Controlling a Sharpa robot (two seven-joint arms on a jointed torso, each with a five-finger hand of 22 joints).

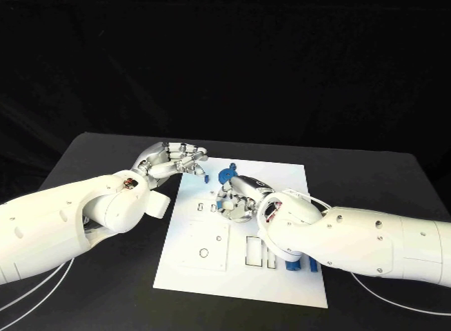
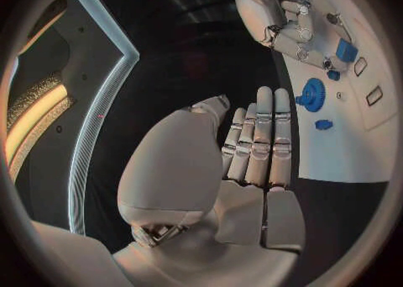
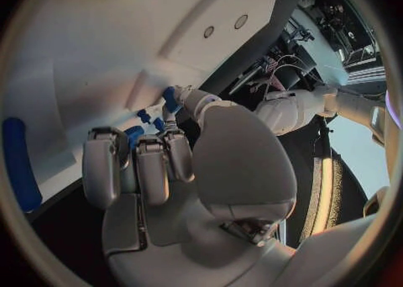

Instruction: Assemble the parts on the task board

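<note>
The white task board (image 1: 241,276) lies in the middle of the black table. My right hand (image 1: 241,201) hovers low over its upper half, fingers curled, and pinches a small blue part (image 3: 170,97) between thumb and fingers; this blue part (image 2: 345,50) sits at that hand's fingertips. A blue gear (image 1: 229,176) and a small blue piece (image 2: 323,124) rest on the board near its far edge. My left hand (image 1: 176,160) hangs by the board's far left corner, its fingers (image 2: 256,142) stretched out side by side and holding nothing.
Two blue pegs (image 1: 295,264) lie at the board's right edge, partly under my right forearm; one blue peg (image 3: 19,162) is long and rounded. Rectangular and round recesses (image 1: 255,249) mark the board's lower half. Black table (image 1: 106,158) surrounds the board.
</note>
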